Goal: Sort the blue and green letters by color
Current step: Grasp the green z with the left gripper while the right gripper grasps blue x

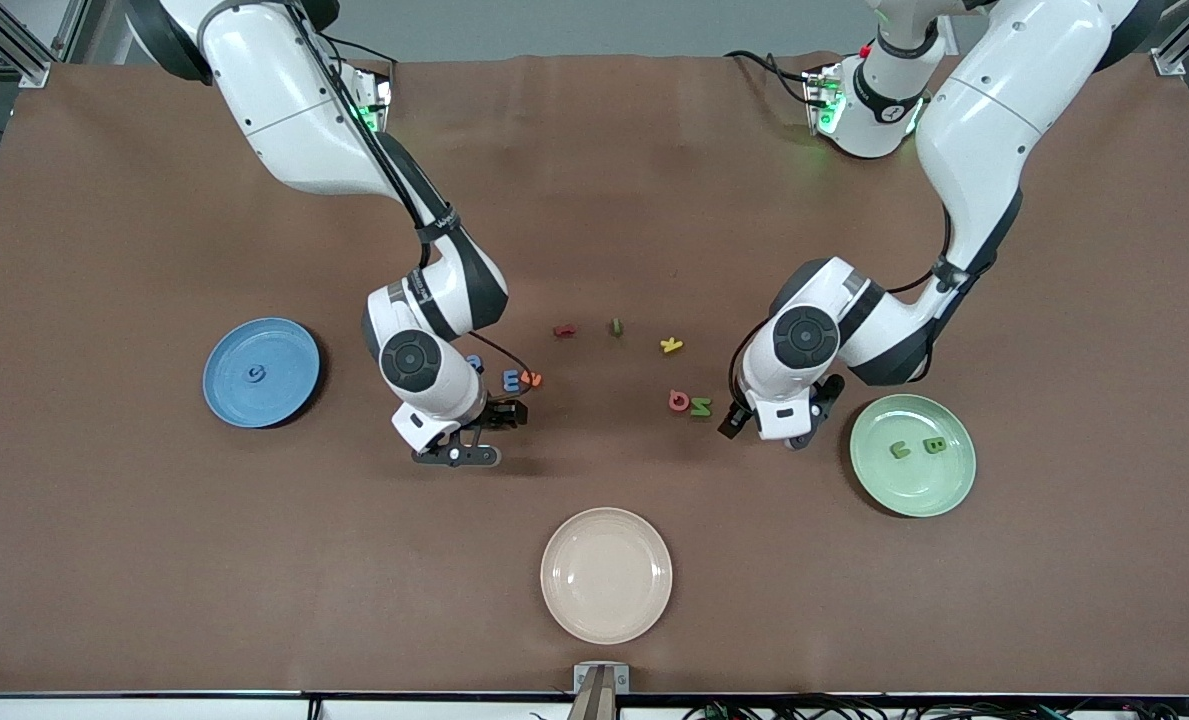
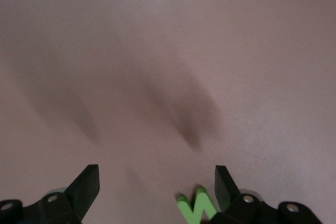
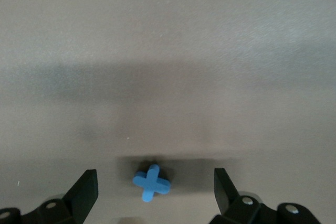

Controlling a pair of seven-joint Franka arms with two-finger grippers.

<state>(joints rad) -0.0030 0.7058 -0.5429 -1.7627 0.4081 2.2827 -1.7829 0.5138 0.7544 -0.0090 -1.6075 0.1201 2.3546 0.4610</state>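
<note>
The right gripper (image 3: 156,195) hung fingers apart, the blue x (image 3: 151,182) squarely between them, while the left gripper (image 2: 156,195), also spread, had the green N (image 2: 197,208) beside one finger.

Both arms (image 1: 994,110) wear glossy white shells with black joint bands, round dark grey joint caps and black cables; bases glow green.

Big counter (image 1: 134,580) covered in a plain brown mat, a bit wrinkly near the top edge. Metal frame bars (image 1: 14,45) at the corners, black cables (image 1: 854,710) bunched along the front edge.
</note>
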